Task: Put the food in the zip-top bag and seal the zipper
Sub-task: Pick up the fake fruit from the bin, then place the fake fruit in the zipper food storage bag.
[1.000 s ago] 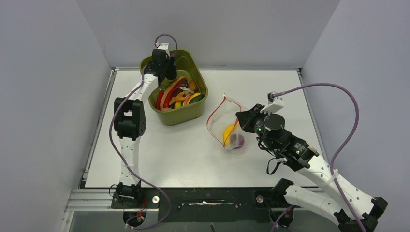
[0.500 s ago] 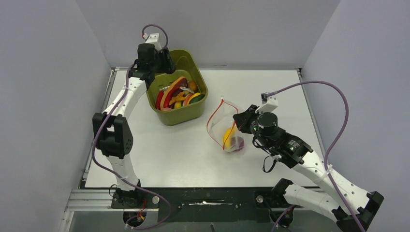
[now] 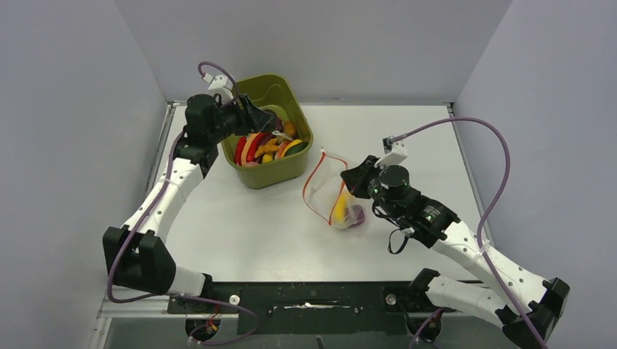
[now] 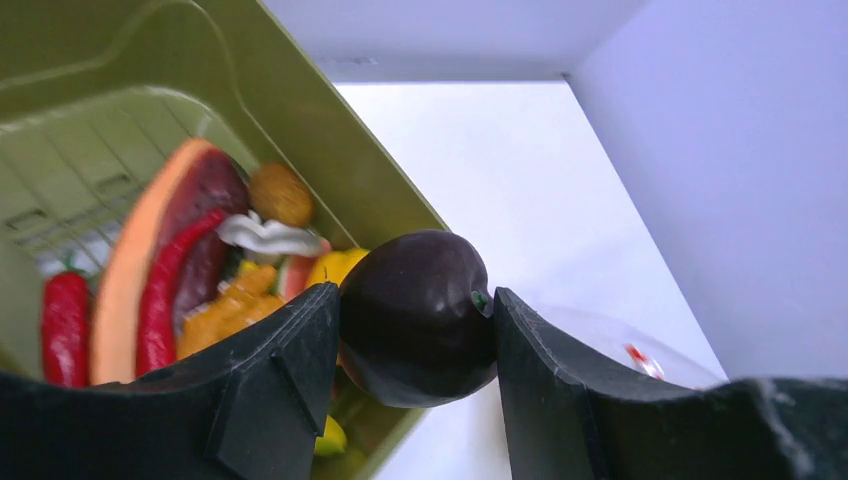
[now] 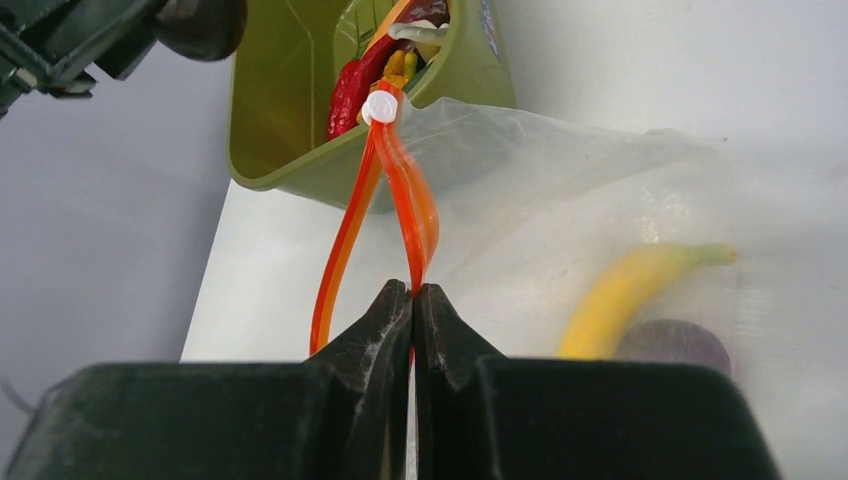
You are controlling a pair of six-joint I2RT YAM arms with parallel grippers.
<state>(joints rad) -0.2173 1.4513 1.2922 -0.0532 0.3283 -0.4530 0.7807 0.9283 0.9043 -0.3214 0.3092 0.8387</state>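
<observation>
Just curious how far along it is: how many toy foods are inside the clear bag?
2: a yellow banana and a purple round piece beside it, both at the closed end of the bag. Folds could hide more.

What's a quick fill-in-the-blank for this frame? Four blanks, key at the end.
1. The left gripper grips a dark round piece over the olive-green ____.
2. On the zip-top bag, the right gripper is shut on the red-orange ____.
3. Inside the bag lie a purple piece and a yellow ____.
4. The bag's mouth is ____.
Missing: bin, zipper, banana, open.
</observation>
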